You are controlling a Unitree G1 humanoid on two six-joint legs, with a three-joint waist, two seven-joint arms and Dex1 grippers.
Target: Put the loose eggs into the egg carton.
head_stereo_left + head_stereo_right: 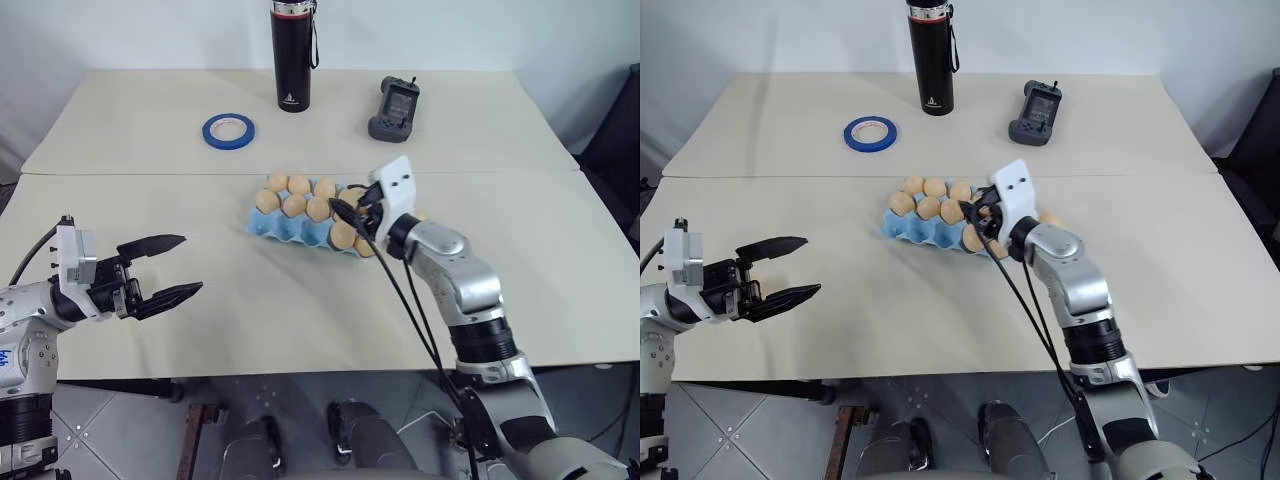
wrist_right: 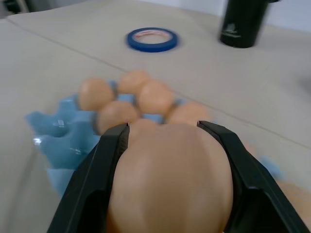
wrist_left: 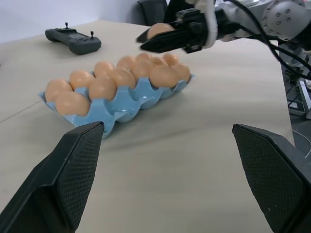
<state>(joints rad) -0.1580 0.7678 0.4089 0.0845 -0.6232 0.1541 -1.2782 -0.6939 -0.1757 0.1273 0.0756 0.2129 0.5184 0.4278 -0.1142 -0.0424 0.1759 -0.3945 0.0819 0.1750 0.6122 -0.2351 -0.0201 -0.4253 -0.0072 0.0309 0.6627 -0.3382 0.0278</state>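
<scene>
From the head views you see the egg carton (image 1: 300,222) at bench (image 1: 300,310) centre, your right gripper (image 1: 352,210) over its 3 o'clock end with jaws clenched on an egg (image 2: 170,179). In the left wrist view, your left gripper (image 3: 165,179) has jaws released, empty. The right wrist view shows that egg above the carton's filled cups.

The two head views look forward and down over the table (image 1: 300,320) from above and behind both arms, from almost one spot, and share the whole scene. The left wrist view looks level along the left gripper (image 3: 167,160), whose two fingers stand wide apart, toward the egg carton (image 3: 124,108) well beyond its tips. The right wrist view sits close behind the right gripper (image 2: 167,141), facing across the carton it shares with the left wrist view.
</scene>
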